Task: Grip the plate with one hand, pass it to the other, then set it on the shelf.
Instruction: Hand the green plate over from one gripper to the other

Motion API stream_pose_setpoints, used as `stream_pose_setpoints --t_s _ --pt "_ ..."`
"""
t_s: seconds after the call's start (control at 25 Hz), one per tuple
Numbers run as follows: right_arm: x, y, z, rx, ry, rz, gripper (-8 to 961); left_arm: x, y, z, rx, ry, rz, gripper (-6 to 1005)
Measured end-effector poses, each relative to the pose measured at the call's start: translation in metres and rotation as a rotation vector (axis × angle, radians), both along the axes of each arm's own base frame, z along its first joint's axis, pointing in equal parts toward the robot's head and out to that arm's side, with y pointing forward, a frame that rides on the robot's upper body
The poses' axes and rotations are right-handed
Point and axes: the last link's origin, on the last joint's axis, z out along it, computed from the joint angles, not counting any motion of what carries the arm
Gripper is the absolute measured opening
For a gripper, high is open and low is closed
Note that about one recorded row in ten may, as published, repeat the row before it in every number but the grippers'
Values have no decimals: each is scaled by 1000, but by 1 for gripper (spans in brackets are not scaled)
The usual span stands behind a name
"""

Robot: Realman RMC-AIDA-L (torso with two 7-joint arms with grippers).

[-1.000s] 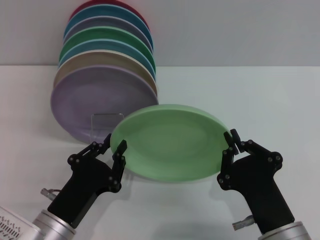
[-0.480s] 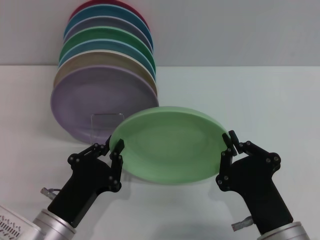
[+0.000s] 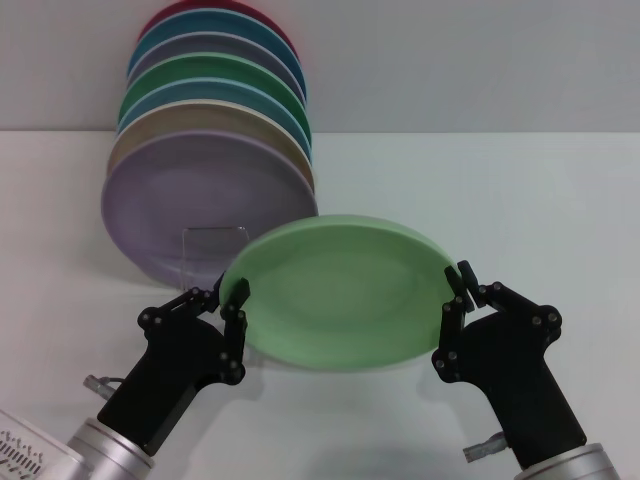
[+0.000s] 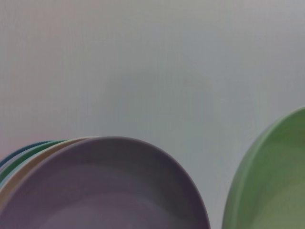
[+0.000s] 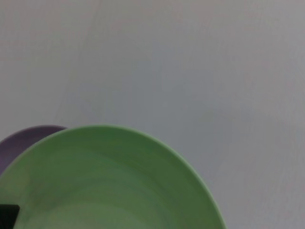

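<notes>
A row of coloured plates (image 3: 215,130) leans upright behind the shelf (image 3: 213,245), a lavender plate (image 3: 200,200) foremost. The plate (image 3: 335,290) hangs tilted just in front of the shelf, partly covering it. The left gripper (image 3: 233,300) pinches its near-shelf rim; the right gripper (image 3: 458,288) clamps the opposite rim.

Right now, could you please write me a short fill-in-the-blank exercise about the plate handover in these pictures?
1. The pale green plate is gripped at opposite rims by ____ grippers at once.
2. The right gripper clamps the plate's ____ rim, the left gripper the other.
3. The frontmost plate in the standing stack is the ____ plate.
4. The clear shelf stands in front of that stack, and the held plate is not yet ____ it.

Answers: both; right; lavender; on
</notes>
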Motion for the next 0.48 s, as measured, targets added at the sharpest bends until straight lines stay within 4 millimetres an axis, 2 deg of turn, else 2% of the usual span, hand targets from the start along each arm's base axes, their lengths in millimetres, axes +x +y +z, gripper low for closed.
stream_pose_setpoints --t_s 0.2,0.4,0.48 --pt "0 0 0 -1 0 1 70 -1 -1 0 2 -1 6 138" --pt "0 0 0 -2 0 1 84 -4 0 3 14 -1 18 48" --pt "0 0 0 0 -1 0 89 -4 0 3 14 -1 18 46"
